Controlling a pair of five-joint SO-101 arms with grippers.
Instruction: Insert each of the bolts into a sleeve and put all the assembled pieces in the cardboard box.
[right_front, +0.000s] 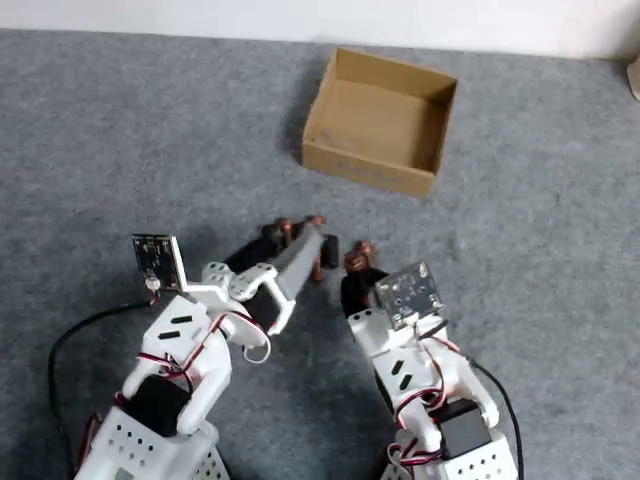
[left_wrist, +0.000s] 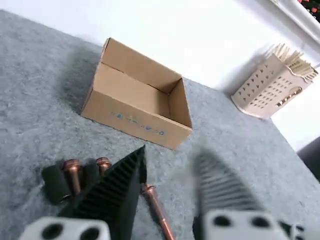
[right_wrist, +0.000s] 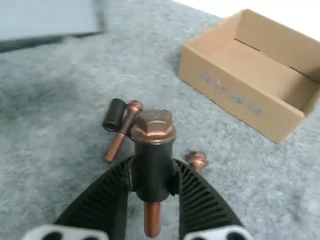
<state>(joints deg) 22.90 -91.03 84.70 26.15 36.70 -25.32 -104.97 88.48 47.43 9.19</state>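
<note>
Grey carpet (right_front: 120, 130) covers the table up to a white wall (left_wrist: 190, 30), where a beige perforated holder (left_wrist: 270, 85) of sticks stands off to one side. The cardboard box (right_front: 370, 172) sits open-topped on the carpet beyond both my arms. It has faint blue print on its front wall, too blurred to read. My right gripper (right_wrist: 152, 175) is clamped on a black sleeve (right_wrist: 151, 167) with a copper bolt (right_wrist: 153, 129) through it. The long axis runs along my fingers, with the hex head out past the fingertips on the box side and the shank's end sticking out of the sleeve toward my wrist. My left gripper (left_wrist: 172, 160) is about half open with nothing in it, above the loose parts. On the carpet near it lie a bare bolt (left_wrist: 157, 210), its head toward the box, and two more bolts (left_wrist: 72, 172) beside dark sleeves (left_wrist: 54, 182); whether those are seated I cannot tell
</note>
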